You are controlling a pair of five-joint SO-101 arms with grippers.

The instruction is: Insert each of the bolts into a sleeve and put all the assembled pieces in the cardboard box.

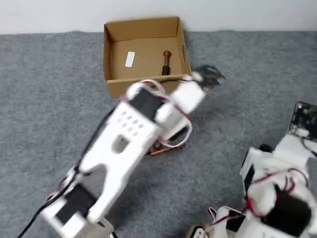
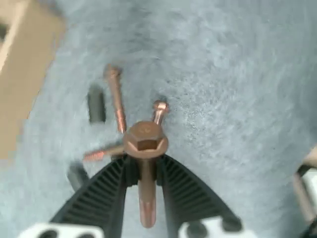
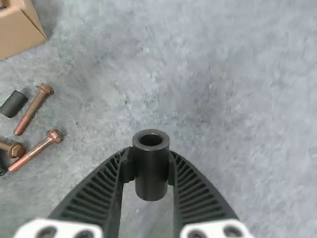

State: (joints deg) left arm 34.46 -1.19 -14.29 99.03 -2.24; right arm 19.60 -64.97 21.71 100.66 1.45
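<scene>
My left gripper [image 2: 145, 166] is shut on a copper bolt [image 2: 145, 141], hex head facing the camera, held above the grey carpet. In the high view this gripper [image 1: 210, 75] hangs in front of the cardboard box [image 1: 141, 25]. An assembled bolt and sleeve [image 1: 167, 62] lies inside the box. My right gripper [image 3: 150, 159] is shut on a black sleeve [image 3: 150, 166], held upright with its bore open towards the camera. Loose bolts [image 2: 115, 96] and a spare black sleeve [image 2: 96, 106] lie on the carpet below the left gripper.
More loose bolts [image 3: 33, 109] [image 3: 35, 148] and a black sleeve [image 3: 14, 103] lie near the box corner [image 3: 17, 25]. The left arm [image 1: 129, 134] covers part of this pile [image 1: 163, 149]. The right arm [image 1: 277, 193] sits at the near right. A white label [image 1: 130, 59] lies in the box.
</scene>
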